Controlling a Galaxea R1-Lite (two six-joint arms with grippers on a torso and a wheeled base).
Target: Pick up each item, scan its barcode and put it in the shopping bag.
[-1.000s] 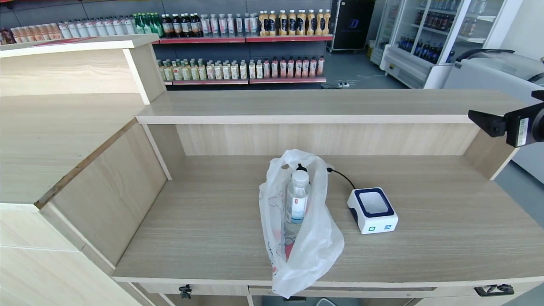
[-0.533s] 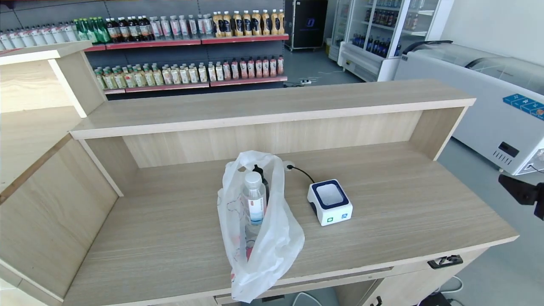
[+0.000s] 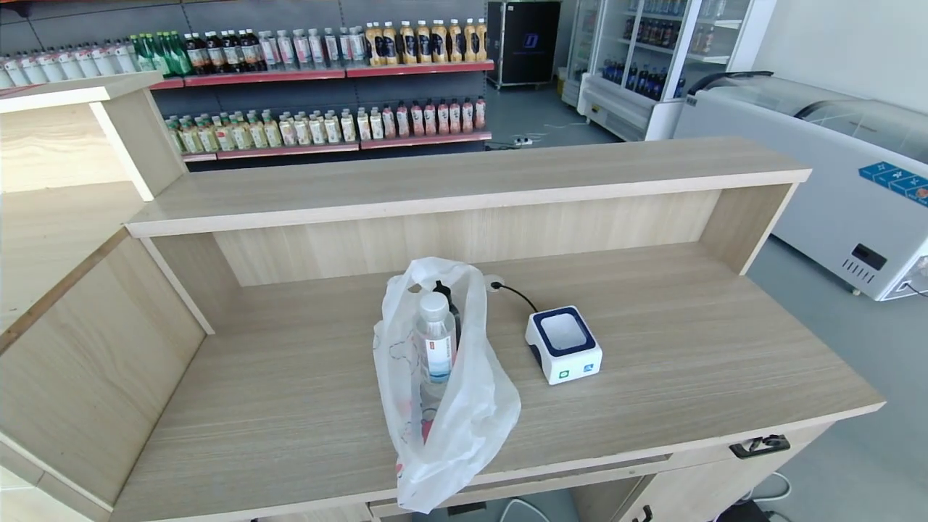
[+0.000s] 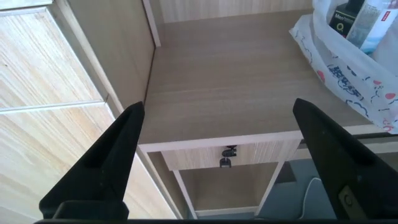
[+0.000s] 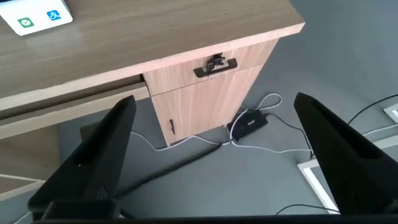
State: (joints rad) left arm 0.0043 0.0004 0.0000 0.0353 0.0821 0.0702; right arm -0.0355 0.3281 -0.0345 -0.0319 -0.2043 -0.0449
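A thin white shopping bag (image 3: 464, 413) lies open on the wooden counter (image 3: 689, 348), with a clear bottle (image 3: 435, 346) with a white cap and a dark-capped item (image 3: 440, 290) inside it. Just to its right stands the white and blue barcode scanner (image 3: 564, 345), its cable running off behind the bag. My left gripper (image 4: 217, 168) is open and holds nothing; it is held well above counter height in front of the counter's front edge, with the shopping bag (image 4: 348, 68) off to one side. My right gripper (image 5: 214, 168) is open too, above counter height by the counter's right front corner, well away from the scanner (image 5: 34, 15).
A raised ledge (image 3: 464, 181) runs behind the counter and a side panel (image 3: 87, 348) walls its left. A drawer handle (image 5: 214, 64) sits under the front edge. Cables and a power brick (image 5: 249, 123) lie on the floor. A chest freezer (image 3: 834, 167) stands right.
The head camera swung to the right a second ago and has barely shifted since. My right gripper sank along the head view's right edge and has passed out of it.
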